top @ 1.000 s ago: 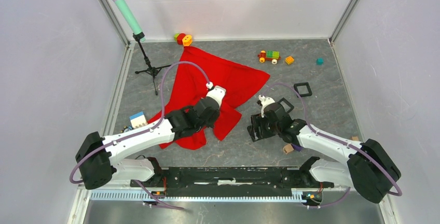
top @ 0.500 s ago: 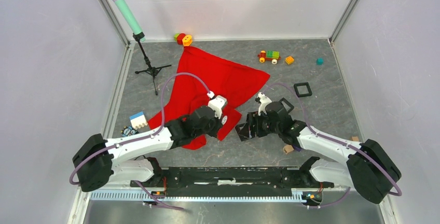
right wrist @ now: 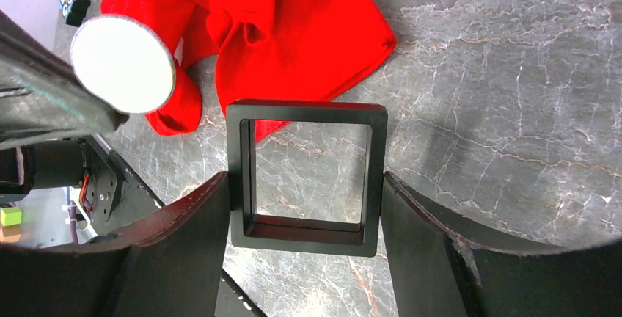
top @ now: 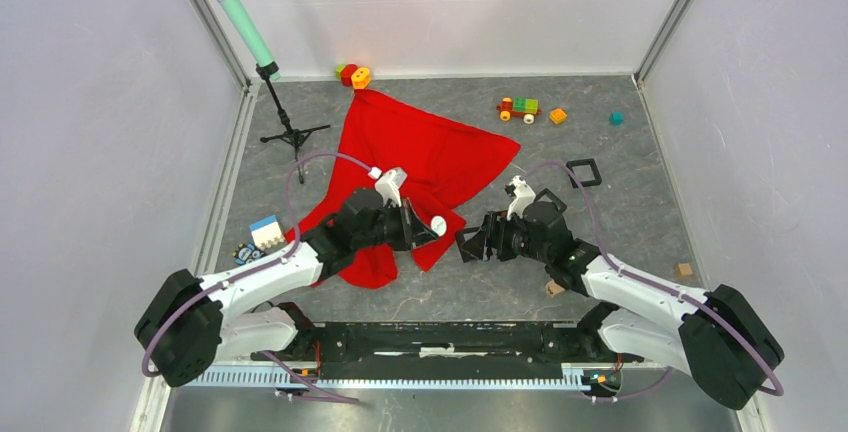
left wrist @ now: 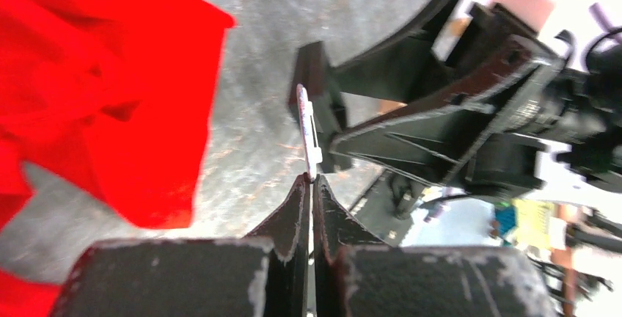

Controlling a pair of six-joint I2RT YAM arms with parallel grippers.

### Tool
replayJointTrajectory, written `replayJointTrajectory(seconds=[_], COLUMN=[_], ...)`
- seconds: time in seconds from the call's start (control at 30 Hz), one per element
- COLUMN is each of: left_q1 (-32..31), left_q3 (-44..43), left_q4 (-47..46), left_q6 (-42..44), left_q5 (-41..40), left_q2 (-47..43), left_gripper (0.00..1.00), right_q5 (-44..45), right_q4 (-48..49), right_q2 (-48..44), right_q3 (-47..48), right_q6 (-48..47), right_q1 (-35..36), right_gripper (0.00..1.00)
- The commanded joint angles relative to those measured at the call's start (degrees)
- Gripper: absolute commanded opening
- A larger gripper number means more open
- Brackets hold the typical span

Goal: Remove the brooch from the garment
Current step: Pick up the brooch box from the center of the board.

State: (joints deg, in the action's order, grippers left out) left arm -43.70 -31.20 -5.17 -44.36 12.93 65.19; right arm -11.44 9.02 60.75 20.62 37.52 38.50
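Noted brooch (left wrist: pixel 309 137) pinched edge-on between left gripper (left wrist: pixel 309 185) tips, clear of garment (top: pixel 430 152), near right gripper (right wrist: pixel 304 188) clamped on black frame (right wrist: pixel 304 110).

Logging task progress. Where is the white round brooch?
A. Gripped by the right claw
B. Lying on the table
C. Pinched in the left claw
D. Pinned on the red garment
C: the left claw pinches the brooch edge-on, clear of the garment; the right claw holds a black frame.
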Motion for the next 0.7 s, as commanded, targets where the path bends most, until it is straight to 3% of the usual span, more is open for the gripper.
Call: replayJointTrajectory(seconds=[0.0, 0.67], left_q1=[0.8, 3.0], left_q3=[1.1, 1.4], left_q4=[-11.7, -12.9], left_q6=[-9.8, -9.6], left_q5=[11.4, 13.6], left_q2=[1.4, 5.5], left_gripper=[0.02, 0.02], right_q5=[1.2, -0.4], right_q4=[5.2, 7.1], right_q2=[-1.0, -1.2], right_q3=[-0.7, 0.3], right_q6=[1.1, 2.8], right_q1=[-0.1, -0.1], right_gripper=[0.67, 0.65])
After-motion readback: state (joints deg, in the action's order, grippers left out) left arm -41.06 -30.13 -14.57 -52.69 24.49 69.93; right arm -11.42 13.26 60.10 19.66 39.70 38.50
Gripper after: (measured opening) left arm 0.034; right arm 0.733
